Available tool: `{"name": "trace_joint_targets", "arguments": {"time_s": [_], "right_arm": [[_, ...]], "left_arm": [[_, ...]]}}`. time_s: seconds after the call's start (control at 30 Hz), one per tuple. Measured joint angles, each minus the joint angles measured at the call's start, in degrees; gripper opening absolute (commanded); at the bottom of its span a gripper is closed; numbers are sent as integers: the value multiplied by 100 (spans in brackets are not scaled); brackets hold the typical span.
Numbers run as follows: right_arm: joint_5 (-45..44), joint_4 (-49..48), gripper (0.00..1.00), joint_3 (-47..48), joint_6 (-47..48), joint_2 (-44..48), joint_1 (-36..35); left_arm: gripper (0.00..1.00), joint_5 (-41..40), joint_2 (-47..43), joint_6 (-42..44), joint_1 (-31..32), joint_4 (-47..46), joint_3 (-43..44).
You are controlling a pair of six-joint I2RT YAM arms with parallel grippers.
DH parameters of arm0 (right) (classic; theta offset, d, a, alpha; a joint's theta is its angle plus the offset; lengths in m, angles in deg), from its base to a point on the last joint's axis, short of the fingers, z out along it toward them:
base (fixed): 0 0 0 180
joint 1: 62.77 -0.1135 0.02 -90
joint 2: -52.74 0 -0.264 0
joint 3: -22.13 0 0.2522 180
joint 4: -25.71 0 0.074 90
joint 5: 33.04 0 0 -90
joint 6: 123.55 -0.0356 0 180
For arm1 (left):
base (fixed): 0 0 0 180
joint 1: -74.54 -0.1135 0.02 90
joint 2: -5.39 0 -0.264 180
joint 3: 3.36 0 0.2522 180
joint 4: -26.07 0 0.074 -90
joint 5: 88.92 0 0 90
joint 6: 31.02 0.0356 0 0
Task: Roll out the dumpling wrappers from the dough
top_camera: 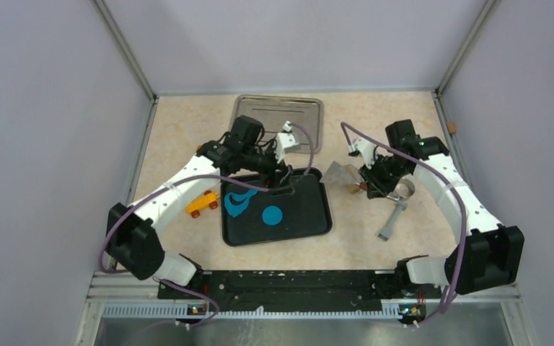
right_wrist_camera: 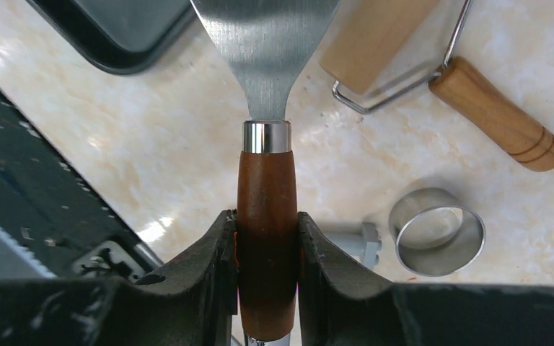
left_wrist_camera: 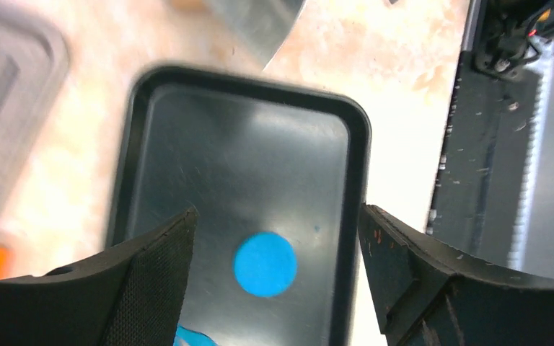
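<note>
One dough scrap (top_camera: 236,204) lies at the tray's (top_camera: 306,205) nine o'clock, a wrapper (top_camera: 272,215) mid-tray. Left gripper (left_wrist_camera: 278,210) hangs wide open above. At three o'clock, right gripper (right_wrist_camera: 267,220) clamps the spatula (right_wrist_camera: 267,50), blade trayward, probably to lift the wrapper.

Your overhead view is bright and evenly lit from above, with only soft, short shadows under the arms on the surface (top_camera: 180,122). Your left wrist view is smeared: the black tray (left_wrist_camera: 361,144) has a fuzzy rim, a pale sheen spreads over its floor, the dumpling wrapper (left_wrist_camera: 264,264) has soft edges, and the bare surface beside it blows out to white. The left fingers (left_wrist_camera: 151,288) sit dark in the foreground. Your right wrist view is crisp: the spatula (right_wrist_camera: 267,50) blade shows its brushed grain, and glare spots the surface at left.
</note>
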Motion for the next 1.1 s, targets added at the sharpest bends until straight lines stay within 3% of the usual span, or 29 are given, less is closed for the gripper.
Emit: {"name": "trace_joint_targets", "arguments": {"time_s": [0.1,0.27,0.63,0.77,0.97,1.03,1.07,1.1], "right_arm": [[485,304,0,472,-407,-114,0],[1314,601,0,802,-894,-592,0],[2479,920,0,1110,-1189,-951,0],[2787,1095,0,1110,-1141,-951,0],[3029,1261,0,1106,-1134,-949,9],[3051,1316,0,1099,-1193,-949,28],[3056,1303,3,1097,-1193,-938,33],[3075,1276,14,1097,-1226,-927,33]], "left_arm": [[86,-378,-496,894,581,-352,-195],[88,-994,-1438,2601,1652,-1683,-1333],[83,-1397,-640,4605,1797,-2815,-1639],[67,-1681,-240,5049,1838,-3126,-1589],[20,-2273,286,5294,1910,-3497,-1311],[12,-2406,337,5337,1932,-3528,-1202],[8,-2424,337,5285,1934,-3473,-1147],[4,-2411,337,5217,1934,-3342,-1060]]}}
